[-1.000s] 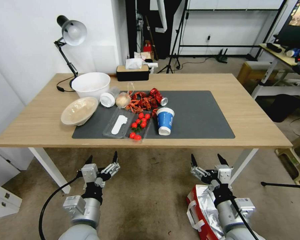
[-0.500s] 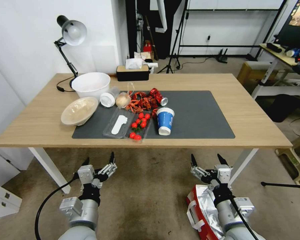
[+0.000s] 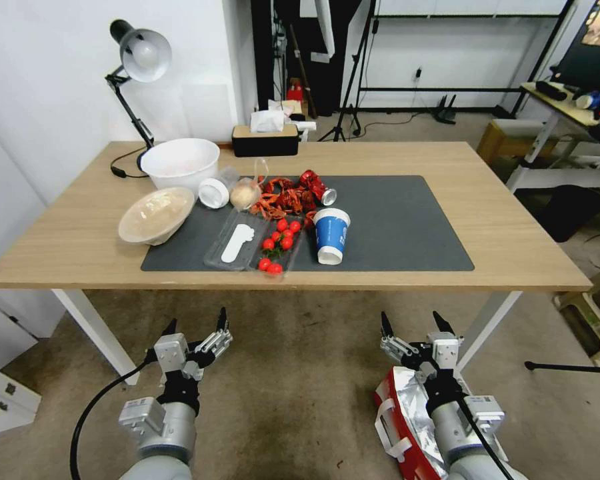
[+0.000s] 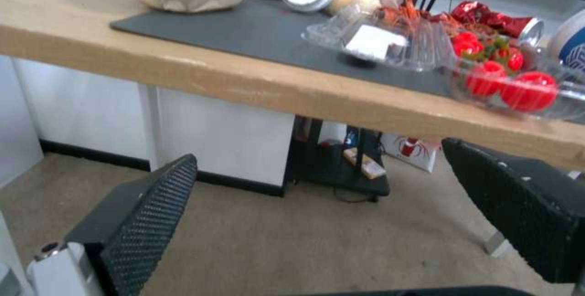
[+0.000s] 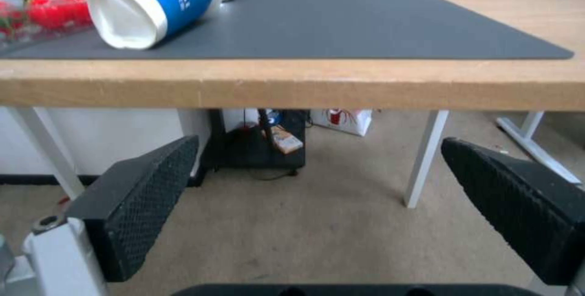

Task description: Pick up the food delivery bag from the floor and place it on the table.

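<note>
While food delivery bag [image 3: 407,420] sits on floor [image 3: 293,400] under right arm, right fingers [image 3: 387,327] (and left fingers [image 3: 221,319]) spread wide, empty.

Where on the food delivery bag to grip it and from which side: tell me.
Grip the white strap handle on the food delivery bag. It loops out from the red side panel, slim enough for open fingers to close around. Probably come from above with the right gripper, which hangs open over the bag on the floor. The foil top looks crumpled and too wide to pinch.

Both arms reach forward below the worktop [image 3: 80,247] edge, left claw [image 3: 195,325] and right claw [image 3: 412,322] spread wide, holding nothing.
</note>
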Robot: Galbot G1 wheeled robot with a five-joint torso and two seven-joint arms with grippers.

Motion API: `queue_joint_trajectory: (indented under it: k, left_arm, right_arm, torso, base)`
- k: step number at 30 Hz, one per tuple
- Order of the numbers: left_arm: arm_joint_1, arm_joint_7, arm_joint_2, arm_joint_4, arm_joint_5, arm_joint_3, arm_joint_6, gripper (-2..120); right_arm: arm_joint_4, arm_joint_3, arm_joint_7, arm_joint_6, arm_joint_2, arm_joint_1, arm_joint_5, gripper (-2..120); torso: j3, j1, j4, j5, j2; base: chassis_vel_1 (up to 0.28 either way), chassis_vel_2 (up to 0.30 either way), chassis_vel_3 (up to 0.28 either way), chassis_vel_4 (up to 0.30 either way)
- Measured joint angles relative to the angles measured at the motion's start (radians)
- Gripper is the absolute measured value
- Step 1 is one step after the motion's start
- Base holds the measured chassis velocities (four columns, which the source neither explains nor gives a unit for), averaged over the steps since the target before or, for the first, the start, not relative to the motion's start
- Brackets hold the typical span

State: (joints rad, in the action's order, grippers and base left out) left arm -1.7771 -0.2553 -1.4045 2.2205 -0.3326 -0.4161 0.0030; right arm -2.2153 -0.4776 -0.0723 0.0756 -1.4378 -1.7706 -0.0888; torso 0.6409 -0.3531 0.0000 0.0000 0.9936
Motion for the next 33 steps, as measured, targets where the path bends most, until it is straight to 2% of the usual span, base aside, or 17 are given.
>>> queue_joint_trajectory:
  k: [19,33]
  left_arm:
    - [0.005,0.001,0.001,-0.013,0.001,0.007,0.000,100]
    - [0.006,0.002,0.000,-0.020,0.000,0.008,0.001,100]
  right_arm:
    - [0.016,-0.010,0.004,0.012,0.010,0.015,-0.009,100]
    - [0.029,-0.014,0.006,0.015,0.016,0.024,-0.013,100]
  torso:
    - [-0.054,0.041,0.0000,0.0000,-0.094]
    - [-0.084,0.063,0.0000,0.0001,-0.147]
  base:
    - [0.000,0.000,0.000,0.000]
    - [0.000,0.000,0.000,0.000]
